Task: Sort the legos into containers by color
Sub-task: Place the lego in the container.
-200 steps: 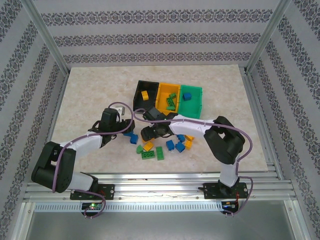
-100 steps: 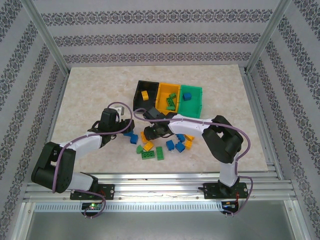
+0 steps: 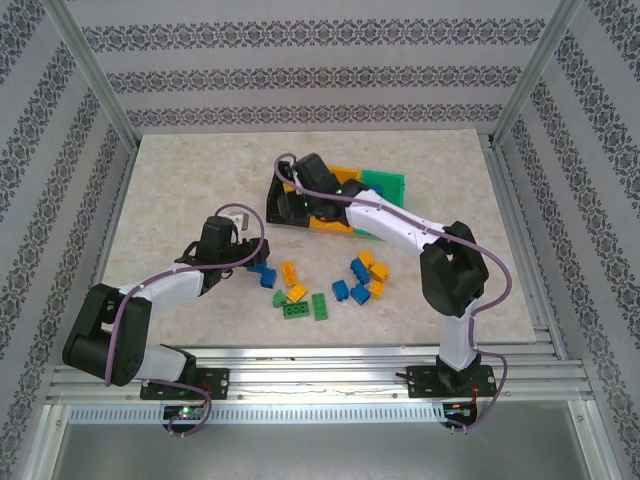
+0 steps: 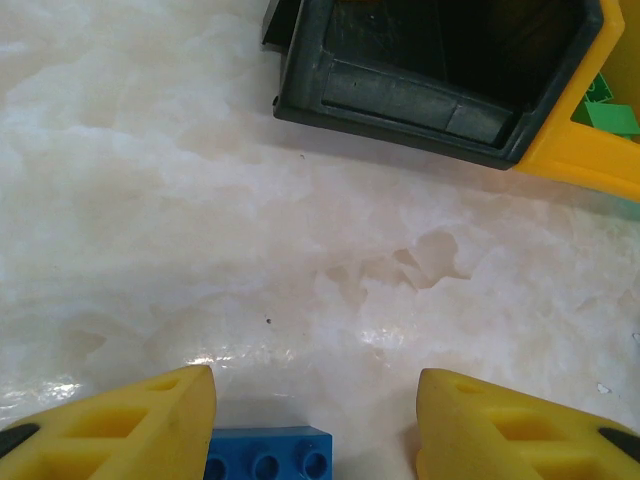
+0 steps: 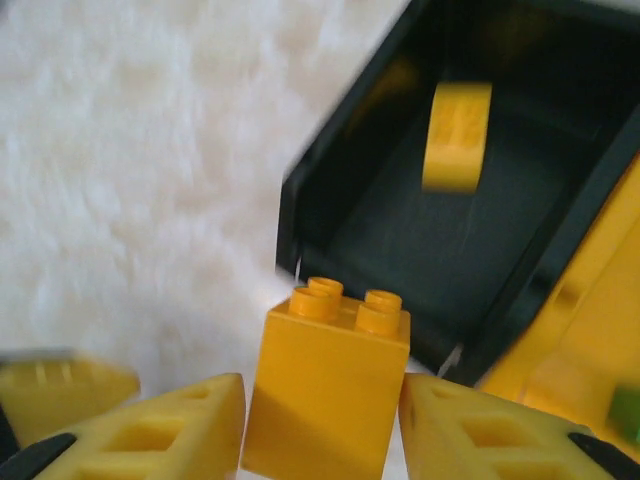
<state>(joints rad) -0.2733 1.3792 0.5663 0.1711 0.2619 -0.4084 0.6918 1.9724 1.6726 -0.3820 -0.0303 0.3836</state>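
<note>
The left tool (image 4: 315, 420) hangs low, fingers (image 4: 130, 430) spread; the right arm (image 3: 392, 222) stretches forward, right tool (image 5: 320, 425) clamping a yellow brick (image 5: 328, 370).

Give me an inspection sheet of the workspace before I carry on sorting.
Surface: pale marble-look table.
Job's things: black bin, yellow bin, green bin joined in a row; small yellow brick lies in the black bin; about a dozen loose bricks near the arms.
Clutter: nothing seen.
End effectors: right end effector shut on tall yellow brick by the black bin's rim; left end effector open above blue brick.
Cables: purple cable along each arm, no snag seen.
Surroundings: patterned walls, metal frame.
</note>
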